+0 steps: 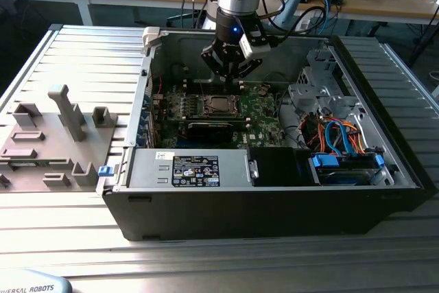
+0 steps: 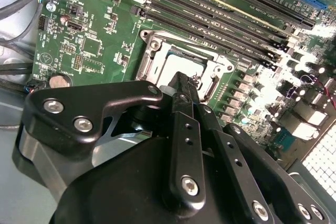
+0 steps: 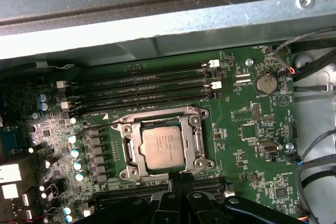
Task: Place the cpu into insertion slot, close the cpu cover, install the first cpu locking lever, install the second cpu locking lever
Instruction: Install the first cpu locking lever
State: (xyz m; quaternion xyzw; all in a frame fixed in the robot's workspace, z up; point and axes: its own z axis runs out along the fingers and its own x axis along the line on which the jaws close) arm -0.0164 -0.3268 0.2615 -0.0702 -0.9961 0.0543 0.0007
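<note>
Arm descends vertically into the open computer case (image 1: 274, 190), which lies on its side on the ribbed table (image 1: 82, 53). A grey fixture block (image 1: 51, 142) sits on the table at the exterior view's left, right beside the case. The claw (image 1: 232, 77) hangs just above the green circuit board (image 1: 264, 125), over the socket area. In the second wrist view the claw (image 2: 184, 92) has its fingertips drawn together at the edge of the socket; nothing can be seen between them. The cpu (image 3: 164, 148) lies flat in the insertion slot (image 3: 126, 153), its silvery-grey top exposed and level. The cpu cover (image 3: 197, 142) lies down around it, framing the chip on all sides. Whether either locking lever is latched cannot be determined.
</note>
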